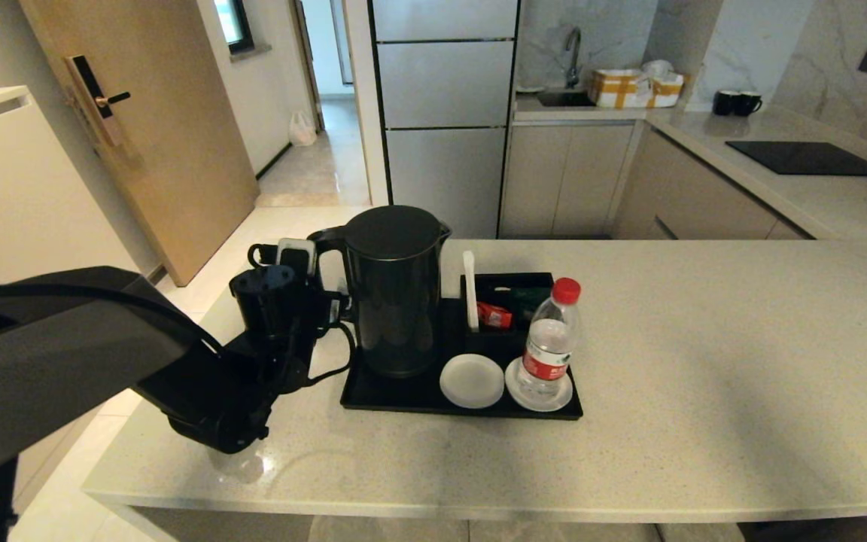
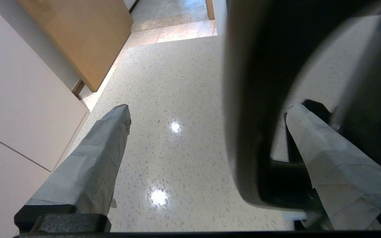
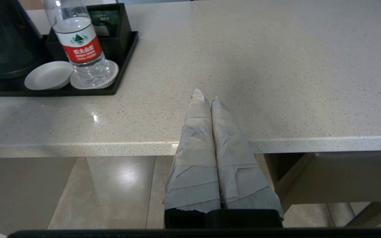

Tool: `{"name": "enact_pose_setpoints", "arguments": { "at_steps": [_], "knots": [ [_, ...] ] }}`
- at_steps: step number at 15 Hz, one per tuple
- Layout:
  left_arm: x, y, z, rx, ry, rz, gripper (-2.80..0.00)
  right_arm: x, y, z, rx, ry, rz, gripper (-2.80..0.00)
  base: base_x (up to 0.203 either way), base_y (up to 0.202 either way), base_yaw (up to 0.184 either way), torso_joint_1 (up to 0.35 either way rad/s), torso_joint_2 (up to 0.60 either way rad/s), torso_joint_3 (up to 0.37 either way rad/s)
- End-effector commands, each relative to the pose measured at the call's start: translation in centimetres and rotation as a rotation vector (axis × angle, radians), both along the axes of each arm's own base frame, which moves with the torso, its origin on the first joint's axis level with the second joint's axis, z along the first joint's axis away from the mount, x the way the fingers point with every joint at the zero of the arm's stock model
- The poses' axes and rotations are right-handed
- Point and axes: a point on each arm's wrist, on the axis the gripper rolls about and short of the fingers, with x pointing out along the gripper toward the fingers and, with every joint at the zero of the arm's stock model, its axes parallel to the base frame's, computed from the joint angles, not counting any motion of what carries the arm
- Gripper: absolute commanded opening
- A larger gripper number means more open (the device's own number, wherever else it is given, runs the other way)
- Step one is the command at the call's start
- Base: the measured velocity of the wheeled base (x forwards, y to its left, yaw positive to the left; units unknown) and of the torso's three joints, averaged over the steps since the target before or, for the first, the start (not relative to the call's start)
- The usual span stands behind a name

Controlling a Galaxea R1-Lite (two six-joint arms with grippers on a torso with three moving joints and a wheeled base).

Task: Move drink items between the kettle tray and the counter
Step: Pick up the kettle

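The left tool (image 2: 207,122) is standing wide open at the kettle's handle (image 2: 246,132): one taped finger (image 2: 91,165) is lying outside the loop over bare tabletop (image 2: 177,99), and the other finger (image 2: 336,172) is reaching through the gap between the loop and the kettle body, so the handle is sitting between the two fingers with nothing clamped. In the head view the left tool (image 1: 294,275) is hovering just beside the kettle (image 1: 394,290), on the side facing away from the bottle. Beyond the tool, the kettle is standing upright on the near end of the kettle tray (image 1: 373,395). Further out along the tray, one white coaster (image 1: 471,380) is lying bare, and the water bottle (image 1: 550,339) is standing upright on the second coaster, in front of the sachet box (image 1: 512,290). The right tool (image 3: 207,99) is resting pressed shut with nothing in it, parked at the near edge of the tabletop and well apart from the tray. Judged from this layout, no drink item is standing on the tabletop yet, so the transfer off the tray is not yet done. The step in hand appears to be gripping the kettle handle; closing on it, lifting the kettle and setting it down on the tabletop are all remaining, with the bottle probably following.
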Motion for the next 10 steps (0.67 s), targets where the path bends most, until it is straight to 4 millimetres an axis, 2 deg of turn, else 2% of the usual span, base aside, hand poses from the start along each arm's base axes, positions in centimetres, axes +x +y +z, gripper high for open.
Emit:
{"name": "enact_pose_setpoints", "arguments": {
  "at_steps": [1, 10],
  "knots": [
    [0.34, 0.17, -0.07, -0.001, -0.008, 0.01, 0.0, -0.01, 0.0, 0.04, 0.0, -0.002, 0.0, -2.8, 0.0, 0.0, 0.0, 0.0, 0.0, 0.0],
    [0.81, 0.76, 0.28, 0.011, -0.015, 0.034, 0.0, 0.0, 0.0, 0.0, 0.0, 0.0, 0.0, -2.8, 0.0, 0.0, 0.0, 0.0, 0.0, 0.0]
  ]
}}
